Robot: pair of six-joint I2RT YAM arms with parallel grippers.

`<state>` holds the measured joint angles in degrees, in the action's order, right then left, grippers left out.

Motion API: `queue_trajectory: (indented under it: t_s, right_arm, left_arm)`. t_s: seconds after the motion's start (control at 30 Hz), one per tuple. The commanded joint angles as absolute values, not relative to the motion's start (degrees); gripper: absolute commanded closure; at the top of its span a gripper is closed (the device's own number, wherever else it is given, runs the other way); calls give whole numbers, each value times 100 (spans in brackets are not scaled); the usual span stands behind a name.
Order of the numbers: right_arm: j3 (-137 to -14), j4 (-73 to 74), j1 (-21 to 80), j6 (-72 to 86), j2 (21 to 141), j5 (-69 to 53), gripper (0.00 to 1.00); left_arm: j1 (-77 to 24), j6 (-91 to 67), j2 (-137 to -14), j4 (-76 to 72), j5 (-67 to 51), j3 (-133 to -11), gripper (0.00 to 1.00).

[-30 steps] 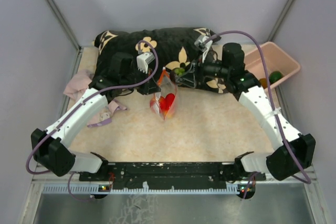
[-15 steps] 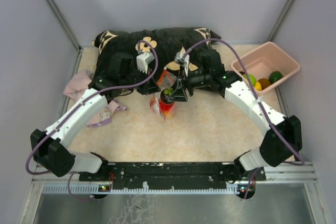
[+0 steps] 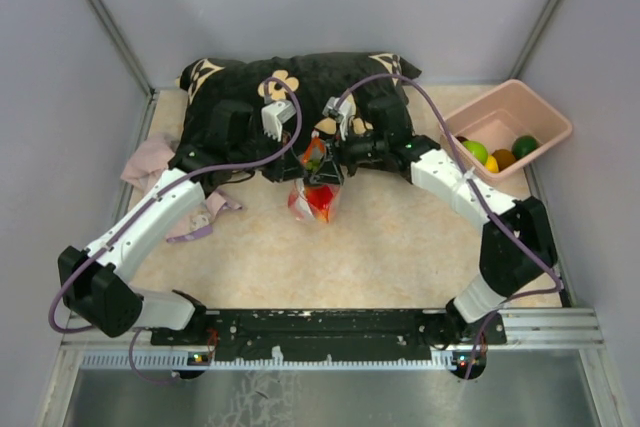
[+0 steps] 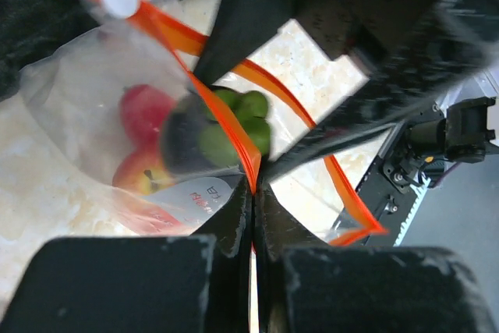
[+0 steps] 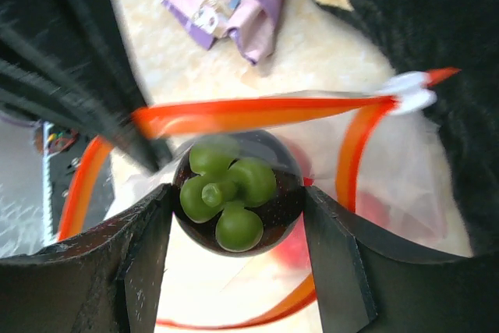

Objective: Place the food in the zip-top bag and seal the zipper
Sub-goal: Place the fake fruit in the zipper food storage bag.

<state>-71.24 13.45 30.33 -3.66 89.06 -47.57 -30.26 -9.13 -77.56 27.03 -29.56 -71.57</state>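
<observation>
The zip-top bag (image 3: pixel 313 197) stands at the middle of the top view on the table (image 3: pixel 400 237). Its mouth is spread wide and red fruits (image 4: pixel 144 111) lie at its bottom. The left gripper (image 4: pixel 253 193) is clenched on the zipper (image 5: pixel 257 107), pinching one lip of the mouth between its closed fingers. That arm rises from the lower left and bends inward to the centre. The right gripper (image 5: pixel 236 193) is grasping a dark round fruit (image 5: pixel 234 193) with a green top, held right at the bag's mouth. Its arm arcs from the lower right leftward across the frame, with the wrist pointing down. More loose fruits (image 3: pixel 476 151) sit in the pink bin (image 3: pixel 520 112) at the upper right. A black flowered cushion (image 3: pixel 300 82) lies behind the bag, and a pink cloth (image 3: pixel 150 162) lies at the left.
</observation>
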Motion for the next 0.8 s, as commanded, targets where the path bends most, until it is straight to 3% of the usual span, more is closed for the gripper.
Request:
queue_trajectory:
  t_s: [0.0, 0.27, 0.37, 0.7, 0.77]
  right_arm:
    - [-7220, 312, 3193, -70, 9260, -4046, 85]
    - [-6694, -1280, 3321, 682, 9650, -2798, 84]
    - [-6667, -1614, 3327, 1011, 9827, -2900, 78]
    - [-6888, -1122, 3402, 1007, 9837, -3520, 41]
    - [-6935, -953, 3401, 962, 9772, -3516, 38]
  left_arm:
    - [-3118, -853, -7673, 2672, -3325, -7264, 100]
    - [-3151, -914, -7717, 2540, -3611, -7142, 100]
    - [-3146, -910, -7733, 2540, -3581, -7108, 100]
    - [-3138, -1042, -7696, 2424, -3176, -6876, 100]
    - [-3138, -1095, -7663, 2413, -3033, -6815, 100]
